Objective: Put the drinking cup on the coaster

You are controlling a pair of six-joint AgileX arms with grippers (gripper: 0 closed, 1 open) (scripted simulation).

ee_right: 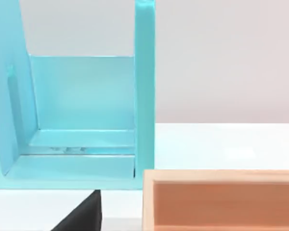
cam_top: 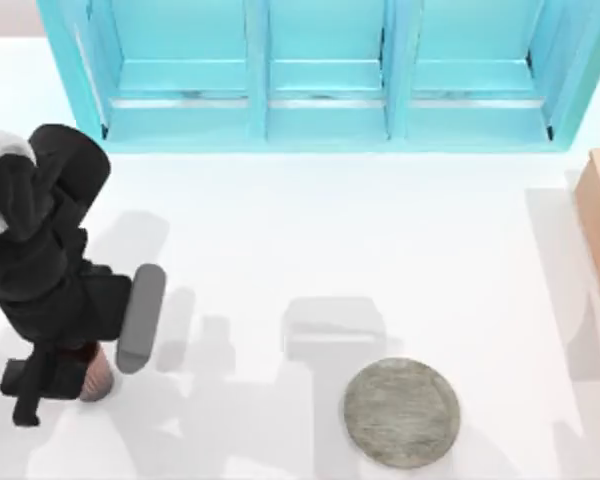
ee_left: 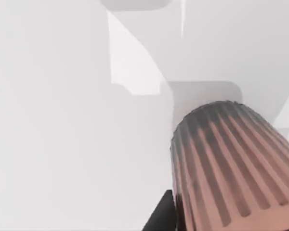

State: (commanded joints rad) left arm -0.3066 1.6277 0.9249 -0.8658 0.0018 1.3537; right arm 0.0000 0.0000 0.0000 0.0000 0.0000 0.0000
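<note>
Down at the white bench's (cam_top: 310, 230) left, my left claw (cam_top: 85, 375) pinches the ribbed copper-pink drinking cup (ee_left: 231, 168), well apart from the mottled grey round coaster (cam_top: 401, 412).

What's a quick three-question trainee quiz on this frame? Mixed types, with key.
1. Fill in: in the top view, the drinking cup sits to the ___ of the coaster.
2. True or false: the drinking cup already stands on the coaster.
3. The left gripper is: A) at the drinking cup B) over the coaster C) inside the teal shelf.

Key: 1 left; 2 false; 3 A.
</note>
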